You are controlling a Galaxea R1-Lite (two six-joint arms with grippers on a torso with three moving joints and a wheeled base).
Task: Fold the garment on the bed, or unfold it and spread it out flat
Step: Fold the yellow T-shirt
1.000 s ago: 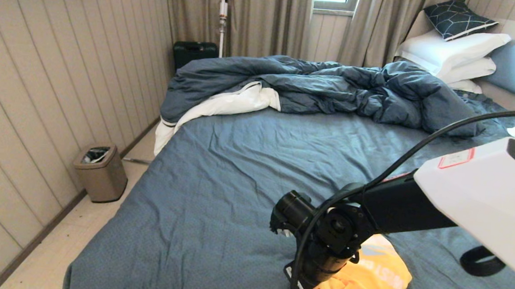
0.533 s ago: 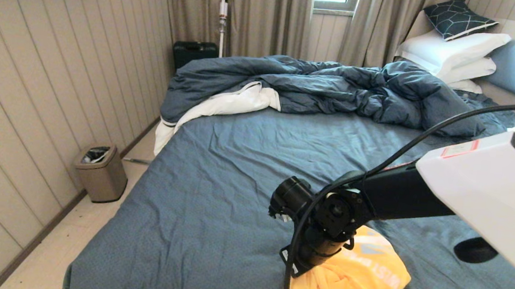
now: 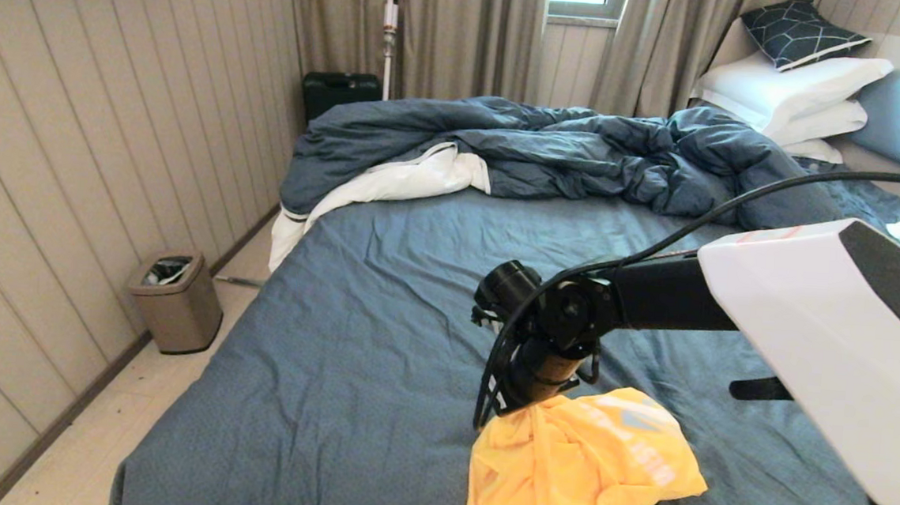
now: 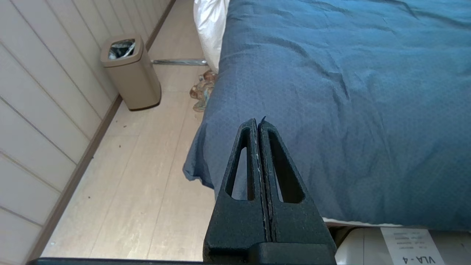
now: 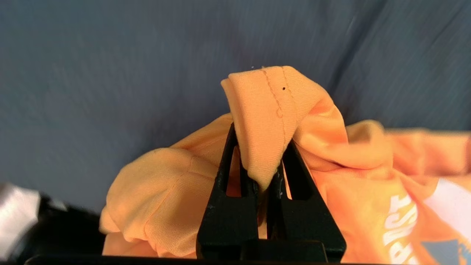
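Lower centre of the head view: right tool (image 5: 262,173) pinches a hemmed fold of the garment (image 3: 577,467), bunched and hanging over the bed (image 3: 349,340). Left tool (image 4: 258,127) pressed together, empty, parked beside the bed's corner.

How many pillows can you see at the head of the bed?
4: a dark patterned pillow on top, two white pillows stacked beneath it, and the edge of another white one at the bottom. The duvet may hide more.

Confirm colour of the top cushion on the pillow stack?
The top cushion is dark teal with a thin white geometric line pattern; the head view shows it best.
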